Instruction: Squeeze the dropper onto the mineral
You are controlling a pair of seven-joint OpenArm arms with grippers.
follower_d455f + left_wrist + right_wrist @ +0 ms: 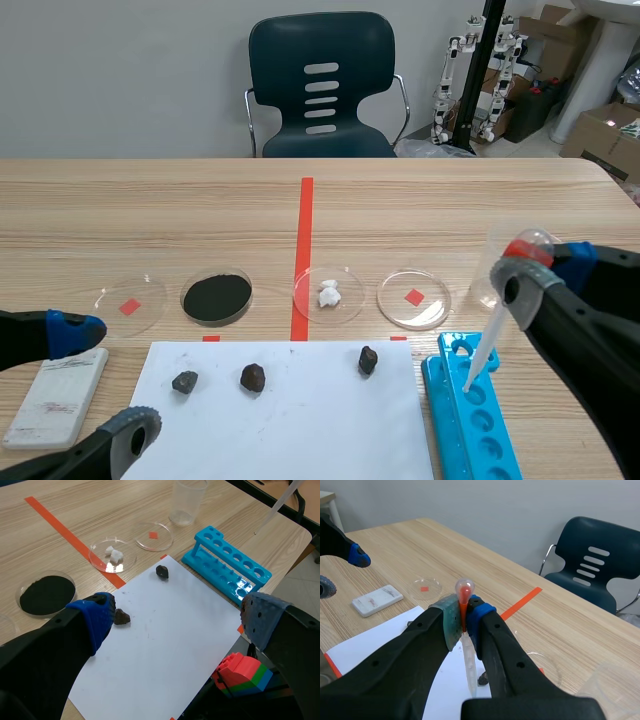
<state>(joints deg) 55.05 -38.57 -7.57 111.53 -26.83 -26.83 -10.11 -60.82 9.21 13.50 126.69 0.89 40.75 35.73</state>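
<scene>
The pick-up looks done. The right gripper (464, 617) is clamped on the dropper (485, 345) at its neck, just under the red bulb. The tube slants down with its tip over the blue rack (470, 420), which stands just off the right edge of the white paper (300, 420).

Nothing has been squeezed yet, as far as I can see: the three dark stones on the paper look dry. The nearest stone (368, 360) lies by the paper's far right corner. The other two, one (253, 377) and another (184, 381), sit toward its left side.

What is left is to carry the tip over a stone, lower it and press the bulb. The bulb stands clear above the pads, so pressing it probably needs a new hold or help from the other arm.

The left gripper (177, 615) hangs with its fingers wide apart off the paper's left edge, holding nothing.

- **Right of the paper:** the rack lies between the dropper and the paper, so the tip must clear its top. The desk (150, 220) ends not far beyond it.
- **Far edge of the paper:** a dish of black powder (216, 297), a dish of white bits (328, 294) and an empty dish (414, 297) line it.
- **On the paper:** bare paper surrounds the nearest stone, so there is room to come down.
</scene>
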